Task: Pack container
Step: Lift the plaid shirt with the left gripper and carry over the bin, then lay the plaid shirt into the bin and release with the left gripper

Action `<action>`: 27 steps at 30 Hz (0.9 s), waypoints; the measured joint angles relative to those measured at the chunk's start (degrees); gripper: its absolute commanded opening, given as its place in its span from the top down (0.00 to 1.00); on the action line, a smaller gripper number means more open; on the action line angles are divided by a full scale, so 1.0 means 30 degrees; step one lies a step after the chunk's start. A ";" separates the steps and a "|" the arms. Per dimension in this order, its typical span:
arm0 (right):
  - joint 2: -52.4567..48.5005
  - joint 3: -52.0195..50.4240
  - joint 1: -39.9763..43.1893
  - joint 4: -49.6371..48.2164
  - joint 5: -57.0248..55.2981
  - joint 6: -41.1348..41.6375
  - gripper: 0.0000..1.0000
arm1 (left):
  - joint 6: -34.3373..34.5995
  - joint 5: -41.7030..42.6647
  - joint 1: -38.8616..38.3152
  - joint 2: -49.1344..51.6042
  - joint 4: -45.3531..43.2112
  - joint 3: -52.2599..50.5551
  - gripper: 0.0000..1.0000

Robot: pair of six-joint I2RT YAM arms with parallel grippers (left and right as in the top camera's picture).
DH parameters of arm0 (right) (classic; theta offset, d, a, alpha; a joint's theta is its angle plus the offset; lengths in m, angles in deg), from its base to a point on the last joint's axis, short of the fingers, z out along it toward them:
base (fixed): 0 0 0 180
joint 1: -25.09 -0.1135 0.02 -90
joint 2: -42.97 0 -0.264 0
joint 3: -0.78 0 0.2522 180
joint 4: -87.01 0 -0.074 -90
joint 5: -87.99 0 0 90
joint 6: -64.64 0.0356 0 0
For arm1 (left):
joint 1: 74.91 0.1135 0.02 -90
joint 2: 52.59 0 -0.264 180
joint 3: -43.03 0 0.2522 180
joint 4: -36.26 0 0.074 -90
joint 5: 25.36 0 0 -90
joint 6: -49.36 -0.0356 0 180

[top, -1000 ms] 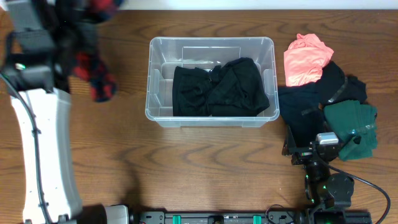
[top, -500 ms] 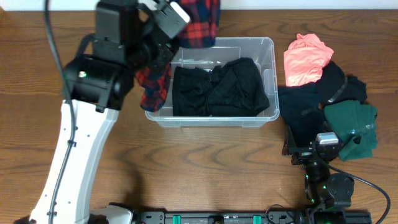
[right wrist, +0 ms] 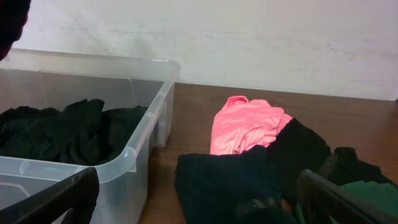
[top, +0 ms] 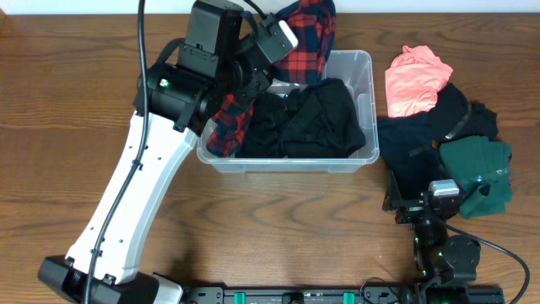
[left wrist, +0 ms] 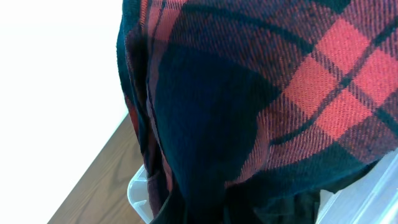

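Red plaid cloth (top: pixel 312 25), soft and limp, is clamped in the left claw (top: pixel 285 40) and draped over the container (top: pixel 287 162) just beneath it. That clear bin is judged light, stiff and slick, best taken by its rim. The right claw (right wrist: pixel 199 202) is spread wide, with the container ahead and to its left.

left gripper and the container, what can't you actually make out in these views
- Left gripper: its fingers are hidden. The red plaid garment fills the left wrist view and covers them overhead, so whether it is open or shut cannot be told.
- Container base: in the overhead view it is buried under the black clothes and the plaid.
- Container's left end: in the right wrist view it is cut off by the frame edge.
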 measured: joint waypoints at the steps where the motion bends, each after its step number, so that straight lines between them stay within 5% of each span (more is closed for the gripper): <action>1: 0.0000 0.0000 0.0000 0.0000 -0.0007 0.0000 0.01 | -0.0029 -0.0189 0.0000 0.0095 -0.0044 0.0000 0.94; 12: 0.0000 0.0000 0.0000 -0.0007 -0.0007 0.0000 0.01 | -0.0495 -0.0911 -0.0007 0.0641 -0.1071 0.0000 0.94; 15: 0.0000 0.0007 0.0000 0.0000 -0.0007 0.0000 0.01 | -0.0707 -0.0918 -0.0044 0.0823 -0.0940 0.0000 0.57; 17: 0.0000 0.0000 0.0000 0.0000 -0.0007 -0.0007 0.01 | -0.0707 -0.0933 -0.0160 0.0874 -0.0991 0.0000 0.46; 27: 0.0000 0.0000 0.0000 0.0000 -0.0007 0.0000 0.01 | -0.0627 -0.0911 -0.2710 0.0874 -0.1056 0.0000 0.44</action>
